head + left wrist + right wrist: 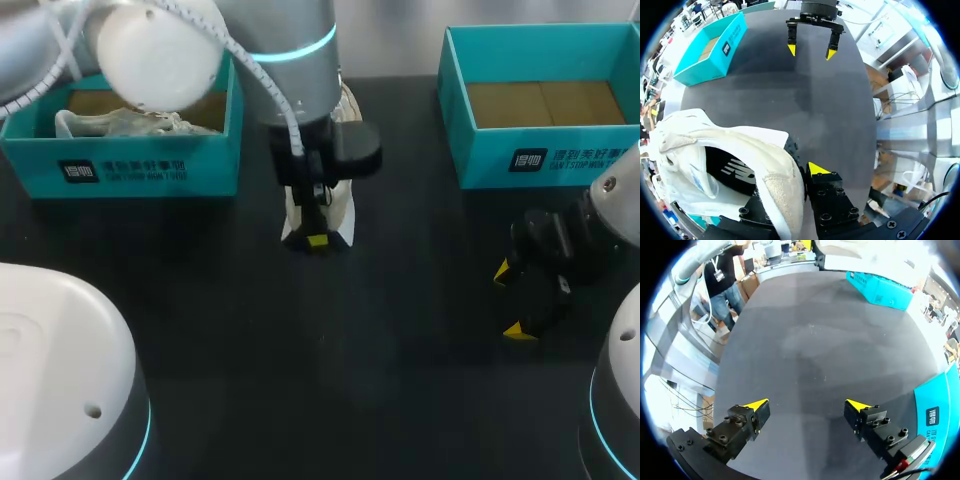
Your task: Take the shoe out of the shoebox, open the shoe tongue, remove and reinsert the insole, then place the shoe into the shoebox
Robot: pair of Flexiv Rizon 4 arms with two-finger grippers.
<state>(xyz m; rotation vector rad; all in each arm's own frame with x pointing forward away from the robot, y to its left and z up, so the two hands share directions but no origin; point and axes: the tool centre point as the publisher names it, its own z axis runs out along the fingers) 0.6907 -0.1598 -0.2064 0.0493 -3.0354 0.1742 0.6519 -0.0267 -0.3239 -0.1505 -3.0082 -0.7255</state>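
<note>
I seem to be in a robotics lab: a bare matt black tabletop (300, 380) under my right gripper (511, 301), an open teal cardboard shoebox (540, 155) beyond it, a twin shoebox (140, 172) beside my left gripper (317, 240), whose grey arm (290, 70) wears a cyan light ring.

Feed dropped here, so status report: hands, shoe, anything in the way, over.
Left hand shut on white shoe, over table middle. Right hand open, empty. Nothing between the hands.
</note>
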